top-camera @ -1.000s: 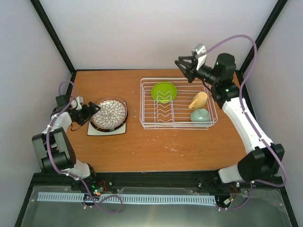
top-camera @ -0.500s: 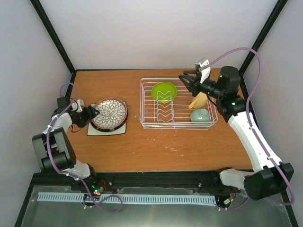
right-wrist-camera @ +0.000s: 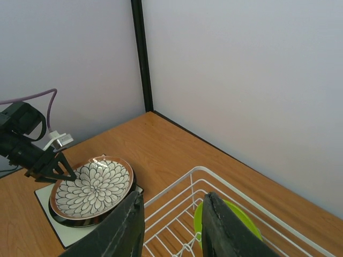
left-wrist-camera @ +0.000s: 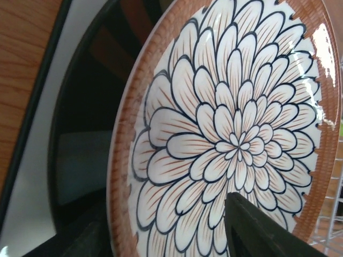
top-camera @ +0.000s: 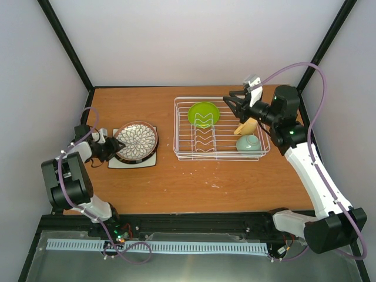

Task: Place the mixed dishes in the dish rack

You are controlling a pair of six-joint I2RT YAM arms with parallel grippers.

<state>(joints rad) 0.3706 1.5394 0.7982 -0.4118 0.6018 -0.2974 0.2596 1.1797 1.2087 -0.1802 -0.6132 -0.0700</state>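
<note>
The brown floral plate (top-camera: 136, 140) lies on the dark-rimmed cream plate (top-camera: 130, 160), which lies on the white square plate (top-camera: 114, 164), at the table's left. My left gripper (top-camera: 110, 147) is open, with its jaws straddling the floral plate's left rim (left-wrist-camera: 230, 134): one finger (left-wrist-camera: 252, 230) is over the plate's face and the other is below it. The dish rack (top-camera: 179, 126) holds the lime-green plate (top-camera: 204, 111) lying nearly flat, the yellow mug (top-camera: 247, 125) and the mint bowl (top-camera: 248, 143). My right gripper (top-camera: 235, 104) is open and empty above the rack's far right corner.
The right wrist view shows the rack's rim (right-wrist-camera: 177, 184), the lime-green plate (right-wrist-camera: 245, 218) and the floral plate (right-wrist-camera: 94, 187) with the left gripper beside it. Black frame posts and white walls stand close behind the table.
My right arm has moved nearer and lowered its gripper towards the rack's far right corner. My left gripper has shifted slightly nearer along the floral plate's rim.
</note>
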